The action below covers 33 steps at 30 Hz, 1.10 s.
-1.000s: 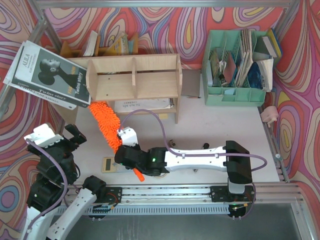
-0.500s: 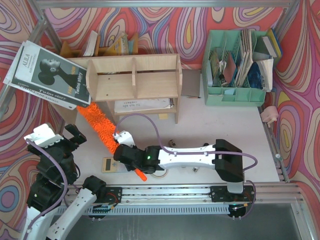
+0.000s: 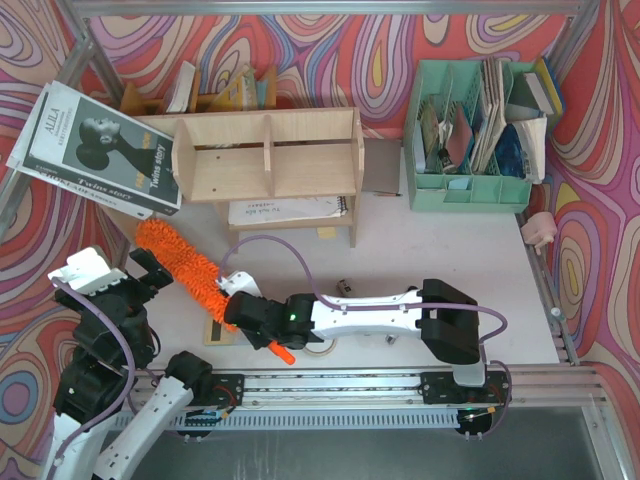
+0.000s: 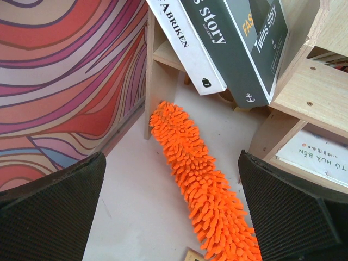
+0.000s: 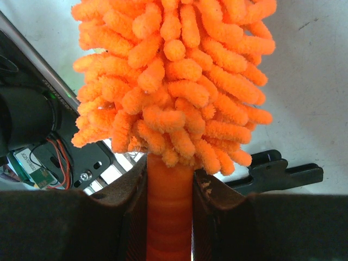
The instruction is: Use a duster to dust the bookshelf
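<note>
Wrist view alone: right fingers (image 5: 126, 225) around duster (image 5: 174, 87) handle

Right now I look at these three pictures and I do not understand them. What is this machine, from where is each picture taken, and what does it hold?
These are two robot arms bolted to a table. The wide picture comes from a camera above; the other two come from a small camera on each wrist. The right gripper is shut on the handle of a fluffy orange duster, which stretches over the table toward the left leg of the wooden bookshelf. The left gripper is open and holds nothing. A magazine leans on the shelf's left end.
</note>
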Tool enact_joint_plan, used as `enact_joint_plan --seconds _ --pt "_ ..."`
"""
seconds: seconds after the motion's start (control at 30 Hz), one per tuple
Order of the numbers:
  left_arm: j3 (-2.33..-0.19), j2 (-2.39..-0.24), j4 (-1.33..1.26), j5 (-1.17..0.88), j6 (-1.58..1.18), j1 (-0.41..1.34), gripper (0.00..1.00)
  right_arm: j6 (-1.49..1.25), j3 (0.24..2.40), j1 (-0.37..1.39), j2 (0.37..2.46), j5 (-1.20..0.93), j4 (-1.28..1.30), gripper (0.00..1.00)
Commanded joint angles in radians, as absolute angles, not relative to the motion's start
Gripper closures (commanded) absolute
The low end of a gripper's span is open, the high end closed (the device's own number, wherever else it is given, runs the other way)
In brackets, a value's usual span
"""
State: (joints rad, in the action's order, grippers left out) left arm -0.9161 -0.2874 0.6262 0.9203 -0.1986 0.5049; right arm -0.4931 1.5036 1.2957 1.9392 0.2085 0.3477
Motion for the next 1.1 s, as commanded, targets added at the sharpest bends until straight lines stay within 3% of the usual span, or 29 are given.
enact_joint_plan --seconds 0.0,0.5,1.07 --pt "-0.907 -0.294 0.613 0.922 -0.193 0.501 0.01 -0.458 1.488 1.3 1.944 0.23 0.306 1.0" --pt "-0.907 -0.298 0.616 0.928 -0.195 0.501 0.01 -0.383 1.439 1.292 1.907 0.257 0.299 1.0" --pt "-0.905 -0.278 0.614 0.97 -0.198 0.501 0.01 -0.144 1.062 1.293 1.416 0.153 0.327 1.0"
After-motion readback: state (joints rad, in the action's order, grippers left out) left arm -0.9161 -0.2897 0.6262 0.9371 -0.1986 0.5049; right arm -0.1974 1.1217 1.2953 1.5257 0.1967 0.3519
